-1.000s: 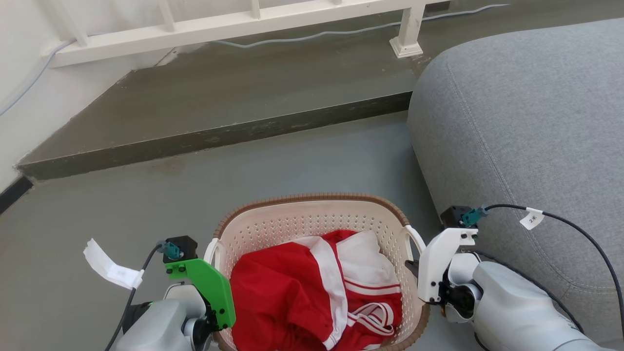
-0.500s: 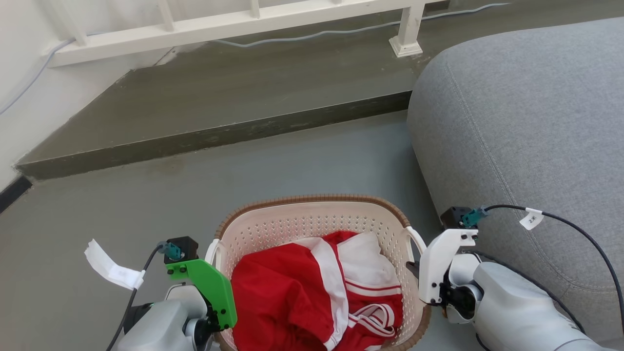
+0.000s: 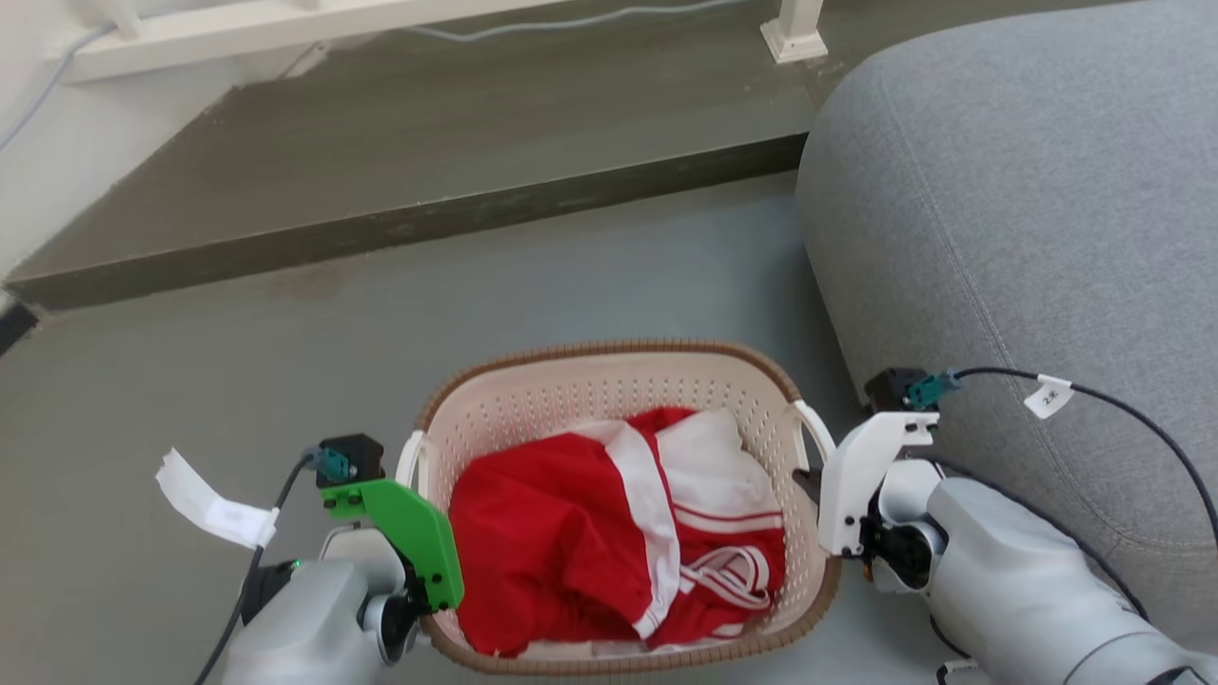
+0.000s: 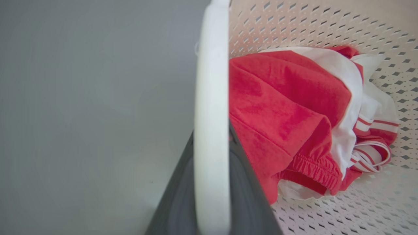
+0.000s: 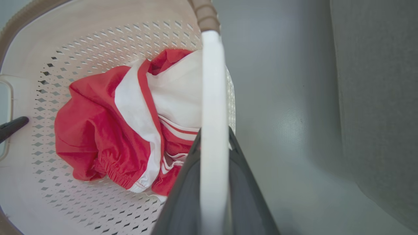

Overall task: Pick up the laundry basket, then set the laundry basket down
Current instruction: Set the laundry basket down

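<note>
Lift step, judged: left gripper (image 4: 212, 137) and right gripper (image 5: 214, 137) each pinch shut on a side handle (image 4: 212, 75) of laundry basket (image 3: 609, 354); next move needs both arms level and matched.

White cable tag (image 3: 1050, 397) has a black marking that cannot be read.

The L forearm (image 3: 285, 628) and R forearm (image 3: 1018, 571) are covered by smooth, rounded pale-grey shells. At the L wrist a bright green bracket (image 3: 409, 552) w/ small dark screws is fixed; at the R wrist a white bracket (image 3: 856, 485) of the same shape is used. Each is topped by a black camera block (image 3: 354, 455) w/ a teal connector (image 3: 335, 463), from which a black cable (image 3: 266, 533) is led. A white paper tag (image 3: 205, 509) is attached to each cable; the black marking on the R tag (image 3: 1049, 397) cannot be read. The fingers (image 4: 176, 202) are dark grey and matte.
</note>
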